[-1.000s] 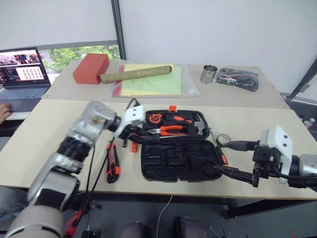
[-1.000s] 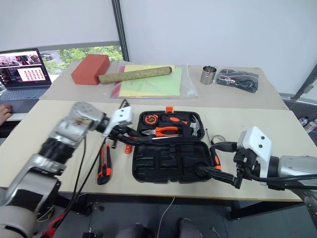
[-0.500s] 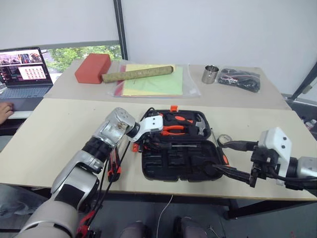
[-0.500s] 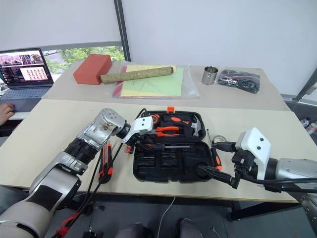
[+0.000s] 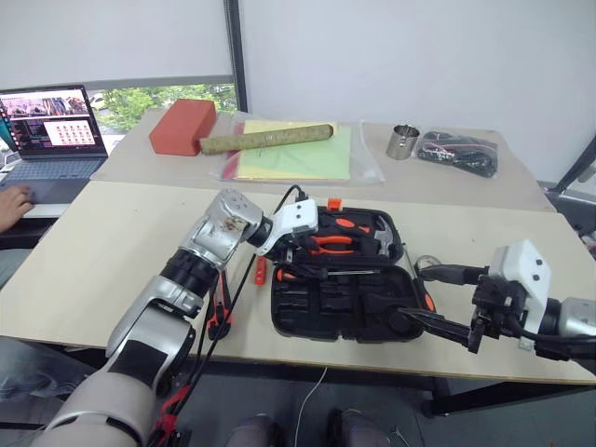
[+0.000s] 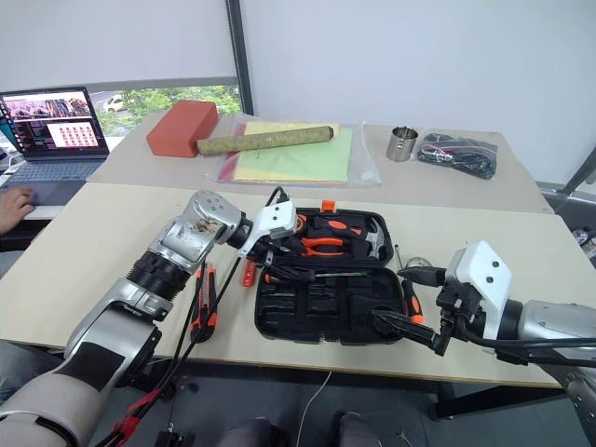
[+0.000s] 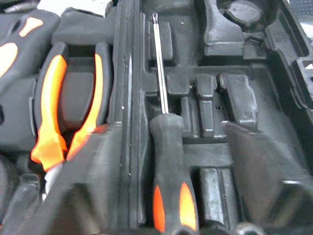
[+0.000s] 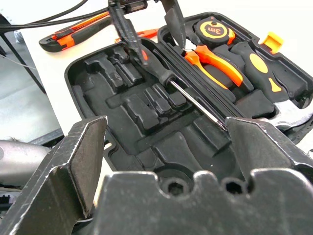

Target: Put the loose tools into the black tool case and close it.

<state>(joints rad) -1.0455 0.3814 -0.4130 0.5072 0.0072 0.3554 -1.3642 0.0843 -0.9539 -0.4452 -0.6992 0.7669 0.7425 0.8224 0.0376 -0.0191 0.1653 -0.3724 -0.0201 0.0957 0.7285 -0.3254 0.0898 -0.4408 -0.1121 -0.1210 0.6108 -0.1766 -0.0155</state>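
Note:
The black tool case (image 5: pixel 321 312) lies open at the table's middle. One thin-shafted screwdriver (image 7: pixel 165 147) rests in the case beside the hinge ridge. My left gripper (image 5: pixel 296 261) hovers over its handle, open, a finger (image 7: pixel 254 166) standing clear on each side. A folding utility knife (image 5: pixel 219 312) and a short orange tester (image 5: pixel 258 271) lie on the table left of the case. A second screwdriver (image 6: pixel 407 298) lies at the case's right edge. My right gripper (image 6: pixel 406 300) is open at the case's near right corner, its fingers (image 8: pixel 80 161) spread wide and holding nothing.
The case's far half holds orange-handled pliers (image 5: pixel 331 244), a hammer (image 5: pixel 379 237) and a tape measure (image 8: pixel 213 30). The back table carries a red block (image 5: pixel 182 126), a roll (image 5: pixel 265 140), coloured sheets (image 5: pixel 298 158), a steel cup (image 5: pixel 402 142) and a cable bundle (image 5: pixel 458 154). A laptop (image 5: pixel 47 130) and a person's hand (image 5: pixel 14 197) are at far left.
My left gripper has moved right, from the case's left edge to over its left part, and its fingers have spread apart, leaving the screwdriver lying in the case. The right gripper stayed put.

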